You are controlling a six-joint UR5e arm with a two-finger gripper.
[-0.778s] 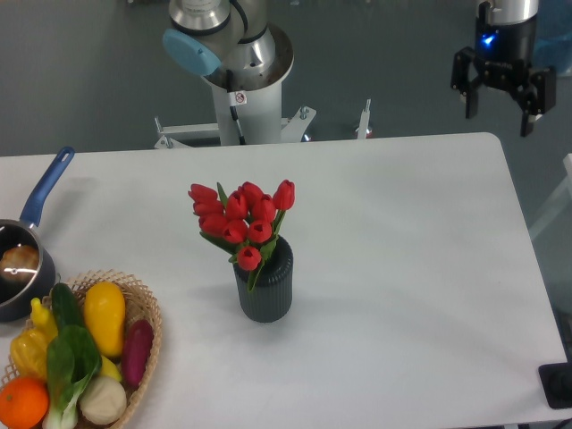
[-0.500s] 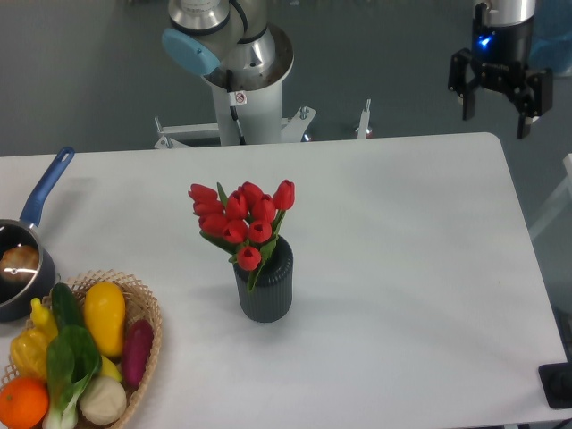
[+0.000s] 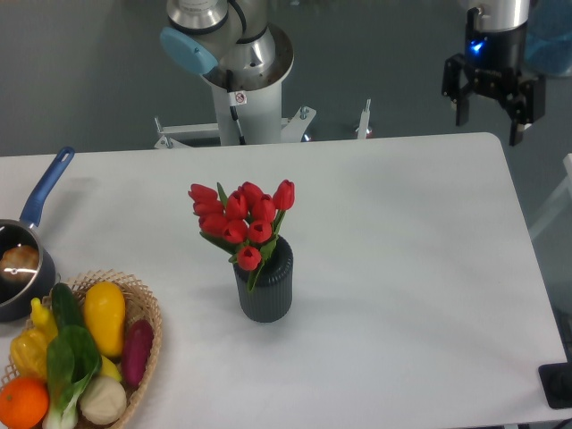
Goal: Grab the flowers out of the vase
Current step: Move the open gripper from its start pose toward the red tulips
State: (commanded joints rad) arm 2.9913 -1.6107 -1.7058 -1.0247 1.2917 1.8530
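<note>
Gripper (image 3: 488, 129) spread, high at far right corner, well apart from flowers (image 3: 241, 219) in vase (image 3: 264, 286). Saucepan (image 3: 21, 259) and basket (image 3: 143, 308) sit far left.

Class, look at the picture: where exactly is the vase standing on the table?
The vase stands near the middle of the white table, holding the flowers, with the wicker basket to its left in the picture.

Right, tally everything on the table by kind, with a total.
Flower bunches: 1, the flowers
Vases: 1, the vase
Saucepans: 1, the saucepan
Baskets: 1, the wicker basket of produce
Total: 4
</note>
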